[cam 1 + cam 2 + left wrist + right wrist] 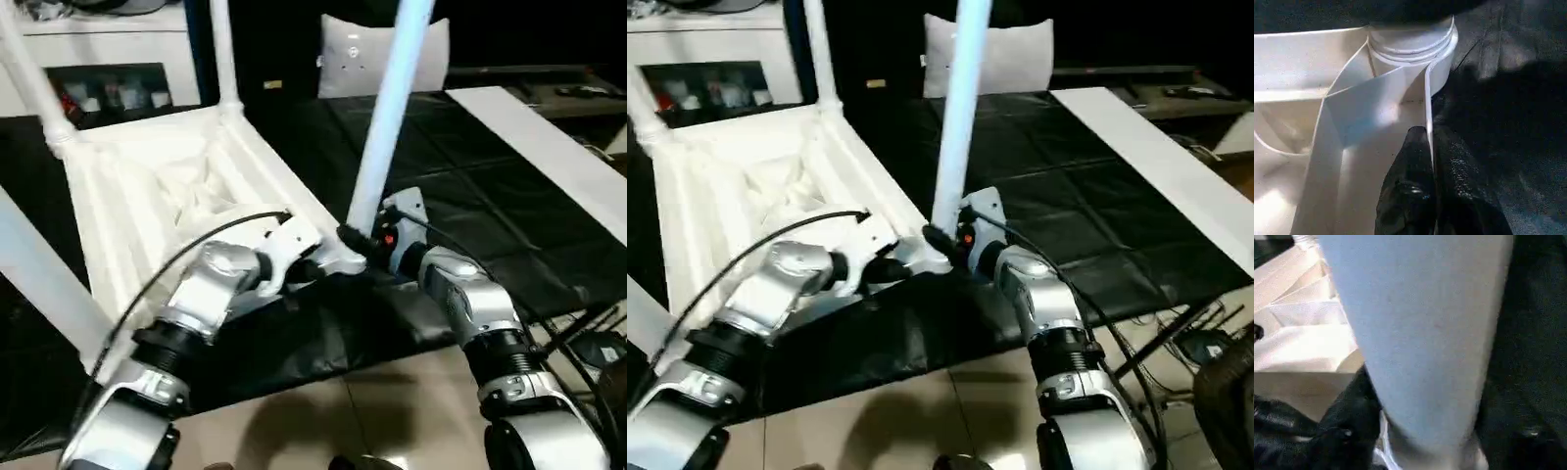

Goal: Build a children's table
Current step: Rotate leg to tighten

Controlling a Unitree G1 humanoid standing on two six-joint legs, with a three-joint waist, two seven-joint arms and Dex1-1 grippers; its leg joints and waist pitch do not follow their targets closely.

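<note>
Ribs of the upturned white plastic table top (186, 186) sit pinched in my left gripper (1428, 134); my right gripper (364, 245) clasps a smooth round tapered white leg (390, 108).

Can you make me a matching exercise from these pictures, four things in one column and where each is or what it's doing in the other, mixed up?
Column one:
1. left pincer
2. right pincer
3. white cushion
4. table top

Column two:
A. lying upside down on the black mat, ribbed underside up
B. at the base of the near leg
C. pinching the table top's thin side wall by the corner socket
D. propped upright at the far edge of the mat

Pairs: 1-C, 2-B, 3-D, 4-A
</note>
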